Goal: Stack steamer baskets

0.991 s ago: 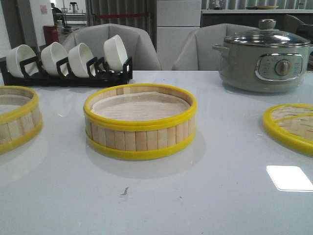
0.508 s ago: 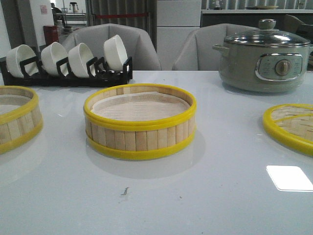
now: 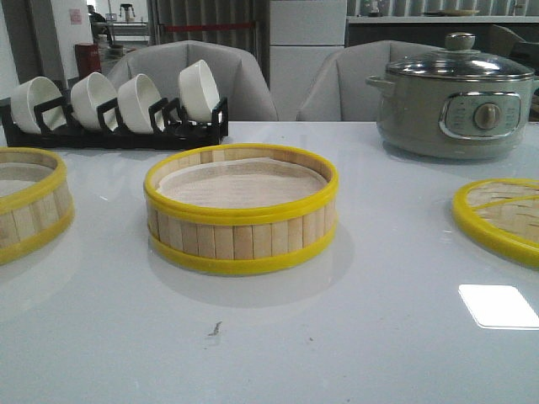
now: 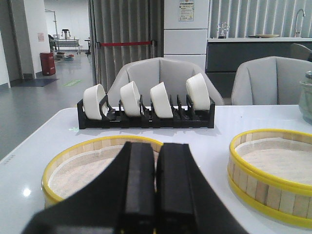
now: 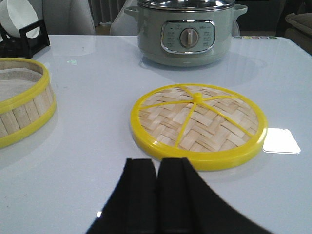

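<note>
One steamer basket (image 3: 241, 210) of pale bamboo slats with yellow rims stands at the table's middle, a white liner inside. A second alike basket (image 3: 29, 202) stands at the left edge, partly cut off. In the left wrist view my left gripper (image 4: 156, 148) is shut and empty, just before the left basket (image 4: 83, 165), with the middle basket (image 4: 273, 170) off to one side. In the right wrist view my right gripper (image 5: 157, 165) is shut and empty, just short of a flat woven lid with a yellow rim (image 5: 199, 124). Neither gripper shows in the front view.
The yellow-rimmed lid (image 3: 501, 217) lies at the right. A grey-green electric pot with a glass lid (image 3: 455, 97) stands at the back right. A black rack with several white bowls (image 3: 114, 105) stands at the back left. Grey chairs stand behind the table.
</note>
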Robot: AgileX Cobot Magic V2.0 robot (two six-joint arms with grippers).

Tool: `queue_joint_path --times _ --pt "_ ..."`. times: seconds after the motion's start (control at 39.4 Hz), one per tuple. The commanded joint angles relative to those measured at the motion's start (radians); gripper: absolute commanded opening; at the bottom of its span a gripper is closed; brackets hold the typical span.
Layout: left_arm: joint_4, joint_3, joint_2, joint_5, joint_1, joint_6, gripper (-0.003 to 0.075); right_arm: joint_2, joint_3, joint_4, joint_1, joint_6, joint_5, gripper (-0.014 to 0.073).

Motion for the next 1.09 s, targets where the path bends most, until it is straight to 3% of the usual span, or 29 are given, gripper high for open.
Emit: queue_joint_path --times 0.0,0.56,0.71,1.07 --pt "-0.003 0.000 -0.016 -0.078 0.002 -0.003 0.0087 -0.021 -0.015 -0.002 -0.007 -0.006 -0.081 0.0055" --pt "-0.008 -0.053 0.005 -0.062 0.002 -0.003 0.0087 -0.021 -0.015 -0.002 -0.007 -0.006 -0.081 0.0055" --pt "-0.006 -0.260 0.136 0.092 0.002 -0.003 0.0087 -0.021 -0.015 -0.002 -0.007 -0.006 -0.081 0.0055" --pt "0.043 -0.947 0.717 0.514 -0.064 -0.003 0.0087 -0.021 -0.015 -0.002 -0.007 -0.006 -0.081 0.0055"
